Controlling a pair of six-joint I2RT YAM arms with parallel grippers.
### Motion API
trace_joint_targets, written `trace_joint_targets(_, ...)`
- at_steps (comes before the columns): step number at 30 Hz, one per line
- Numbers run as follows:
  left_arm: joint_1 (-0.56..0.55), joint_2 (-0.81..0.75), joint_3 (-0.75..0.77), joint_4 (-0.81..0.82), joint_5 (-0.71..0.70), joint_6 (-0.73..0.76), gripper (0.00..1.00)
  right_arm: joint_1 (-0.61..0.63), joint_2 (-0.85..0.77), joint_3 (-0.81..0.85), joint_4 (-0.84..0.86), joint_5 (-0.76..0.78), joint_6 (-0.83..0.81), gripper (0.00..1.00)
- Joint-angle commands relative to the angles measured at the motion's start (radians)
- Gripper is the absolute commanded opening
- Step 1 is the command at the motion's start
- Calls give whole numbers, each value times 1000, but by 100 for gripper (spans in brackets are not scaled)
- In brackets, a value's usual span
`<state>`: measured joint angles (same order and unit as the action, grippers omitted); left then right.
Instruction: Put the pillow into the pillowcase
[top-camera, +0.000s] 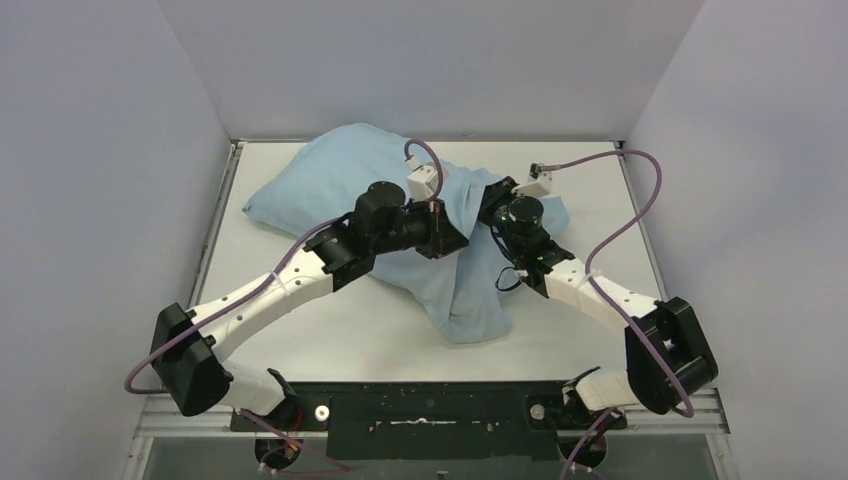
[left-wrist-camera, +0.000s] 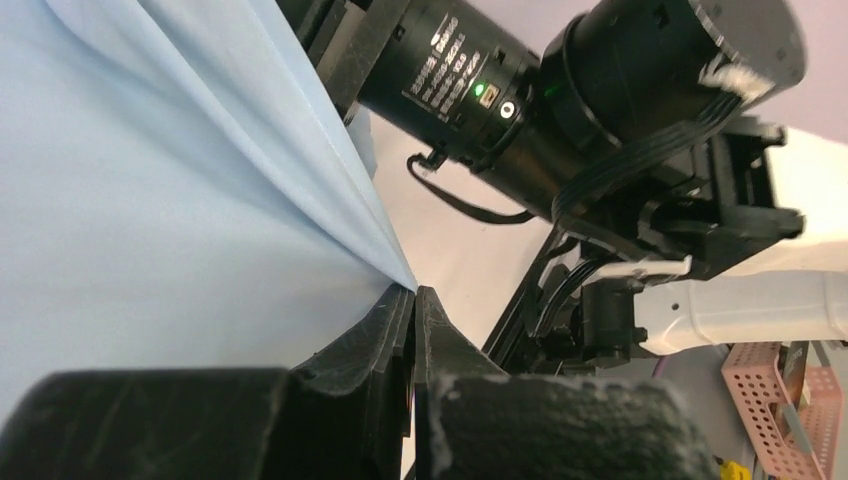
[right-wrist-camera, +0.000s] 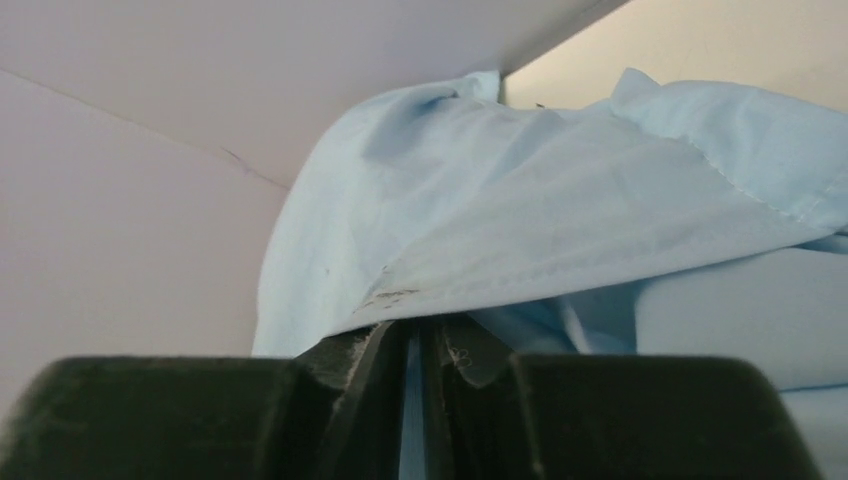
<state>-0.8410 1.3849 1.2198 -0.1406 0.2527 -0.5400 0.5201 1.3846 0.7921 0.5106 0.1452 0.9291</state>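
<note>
Cloth of the pillowcase (top-camera: 320, 185), plump at the far left of the counter (top-camera: 330, 335), sits pinched in my left tool (left-wrist-camera: 414, 295) and right tool (right-wrist-camera: 420, 328), so I should draw both edges evenly, never jerking.

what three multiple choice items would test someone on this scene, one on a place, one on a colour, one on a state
1. Where on the table is the plump end of the pillowcase, by the top view?
A. back left
B. middle of the near edge
C. front right corner

2. What colour is the pillowcase face that shows?
A. red
B. light blue
C. black

3. How is the left gripper?
A. wide open, clear of the cloth
B. shut on a fold of the pillowcase
C. shut on nothing, clear of the cloth

Answers:
1 A, the plump end lies toward the back left corner.
2 B, every view shows plain light blue cloth.
3 B, the left wrist view shows cloth pinched between its closed fingertips.
</note>
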Motion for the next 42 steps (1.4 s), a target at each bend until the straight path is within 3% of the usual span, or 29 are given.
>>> trace_joint_targets(1,-17,38,-35,99,105,-24,0,-56,-74,39,-198,-69,-41,16)
trace_joint_targets(6,-37,35,-95,115,136,-29,13,-121,-231,-20,-395,-128,-93,35)
trace_joint_targets(13,-57,43,-143,108,154,0,23,-164,-388,-50,-474,-185,-76,44)
trace_joint_targets(19,-62,65,-144,107,134,26,24,-166,-332,-13,-406,-227,-52,57)
trace_joint_targets(25,-64,106,-142,94,123,46,24,-168,-215,50,-390,-240,-60,58)
trace_joint_targets(27,-65,118,-144,100,127,45,24,-182,-192,61,-366,-234,-66,52)
trace_joint_targets(30,-69,129,-145,113,132,39,24,-214,-169,122,-481,-139,-145,23)
trace_joint_targets(33,-81,134,-154,154,139,29,24,-296,-166,116,-507,-136,-175,2)
trace_joint_targets(41,-78,147,-164,201,159,-15,24,-406,-44,60,-450,-263,-286,0)
trace_joint_targets(42,-70,139,-162,189,157,-15,24,-413,-23,88,-486,-283,-302,4)
